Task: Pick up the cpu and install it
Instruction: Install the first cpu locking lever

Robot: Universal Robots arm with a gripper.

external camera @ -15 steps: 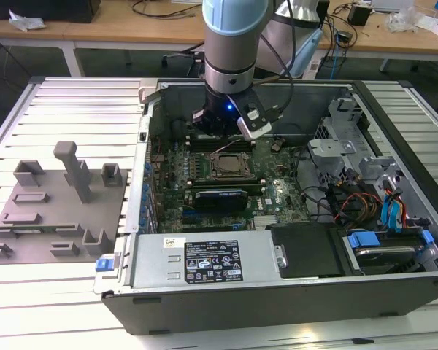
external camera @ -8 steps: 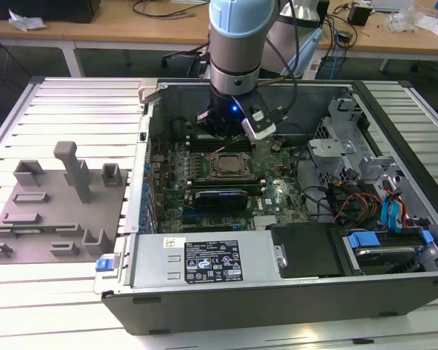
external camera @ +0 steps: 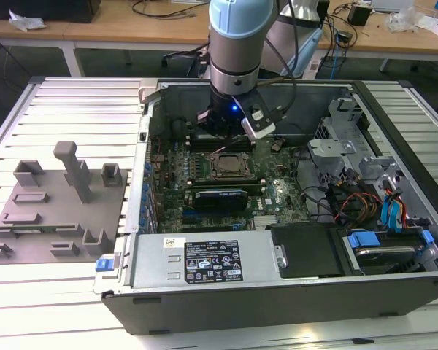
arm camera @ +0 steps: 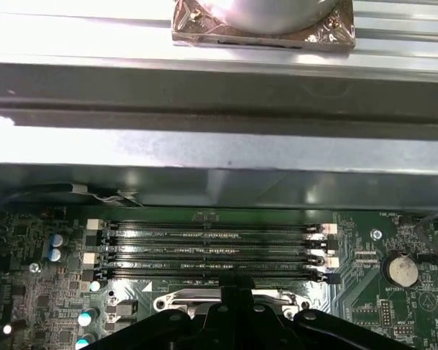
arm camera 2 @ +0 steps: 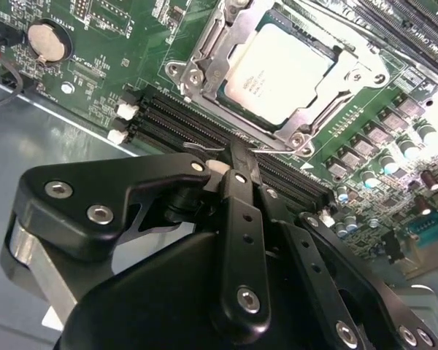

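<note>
The cpu, a pale silvery square, lies flat inside the metal socket frame on the green motherboard. In the exterior view the socket sits mid-board inside the open computer case. My gripper hangs just beyond the socket's edge, over the black memory slots. Its dark fingers are pressed together with nothing between them. A thin metal wire lever runs by the fingertips. In the first wrist view the gripper tip stands at the socket frame's rim. In the exterior view the arm's wrist stands above the board.
The case walls surround the board. A drive cage with cables is at the exterior view's right, a power supply in front. Grey plastic blocks and posts stand on the slatted table at the left. A coin battery sits on the board.
</note>
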